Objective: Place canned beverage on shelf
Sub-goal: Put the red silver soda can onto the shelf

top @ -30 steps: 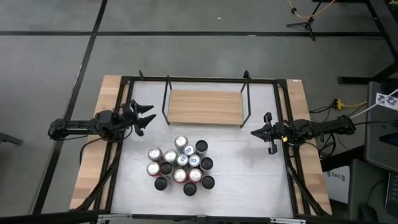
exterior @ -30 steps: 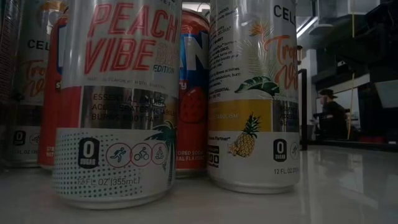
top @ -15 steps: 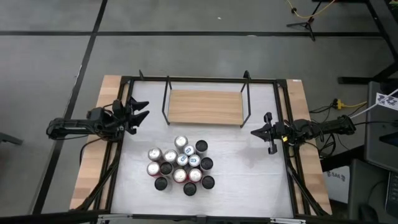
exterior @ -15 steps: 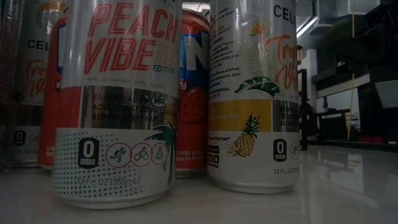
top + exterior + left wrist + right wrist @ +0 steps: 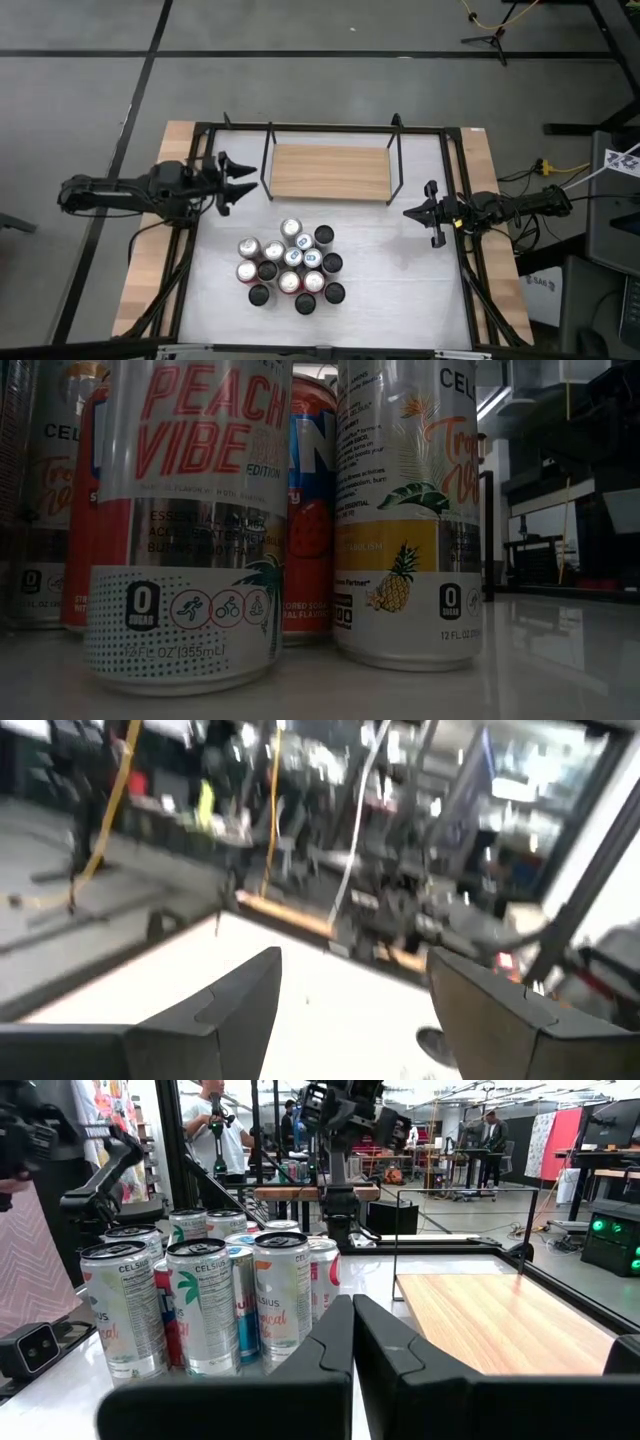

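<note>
Hovering at the left of the high view, the left tool (image 5: 236, 185) has its fingers spread and holds nothing. The right tool (image 5: 420, 212), at right, is pressed together and waits. Celsius cans (image 5: 291, 264) cluster at lower centre of the tabletop (image 5: 400, 280); the wooden shelf (image 5: 330, 171) above is bare. Best approach: come down on an outer can, avoiding its neighbours.

Shelf board (image 5: 329, 171): bare wood, open from above.
Shelf ends: black rod uprights (image 5: 267, 160) block side entry.
Can cluster (image 5: 290, 264): packed tight at lower centre.
Table (image 5: 400, 280): lower right lies bare.
</note>
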`<state>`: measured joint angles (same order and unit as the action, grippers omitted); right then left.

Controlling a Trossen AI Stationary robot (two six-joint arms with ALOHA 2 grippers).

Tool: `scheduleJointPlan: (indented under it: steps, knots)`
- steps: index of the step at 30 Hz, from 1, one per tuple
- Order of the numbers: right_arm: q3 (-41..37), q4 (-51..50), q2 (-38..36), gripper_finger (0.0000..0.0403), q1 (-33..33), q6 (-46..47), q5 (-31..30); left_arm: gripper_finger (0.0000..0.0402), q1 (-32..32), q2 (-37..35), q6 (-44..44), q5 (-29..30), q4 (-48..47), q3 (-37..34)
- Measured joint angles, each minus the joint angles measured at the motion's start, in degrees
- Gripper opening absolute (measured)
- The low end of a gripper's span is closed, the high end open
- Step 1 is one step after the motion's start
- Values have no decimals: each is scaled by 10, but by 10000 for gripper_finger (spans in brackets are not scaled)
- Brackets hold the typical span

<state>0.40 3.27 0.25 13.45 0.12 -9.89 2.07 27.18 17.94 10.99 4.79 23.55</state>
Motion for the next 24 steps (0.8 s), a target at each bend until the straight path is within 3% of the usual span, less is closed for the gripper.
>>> scheduleJointPlan:
  steps: [9,16,24]
  knots:
    - [0,0,0,5,0,0,0,245,-13,150,46,-66,-225,162]
    - [0,0,0,5,0,0,0,245,-59,238,58,-75,-440,274]
    - [0,0,0,5,0,0,0,245,-119,281,227,-76,-626,330]
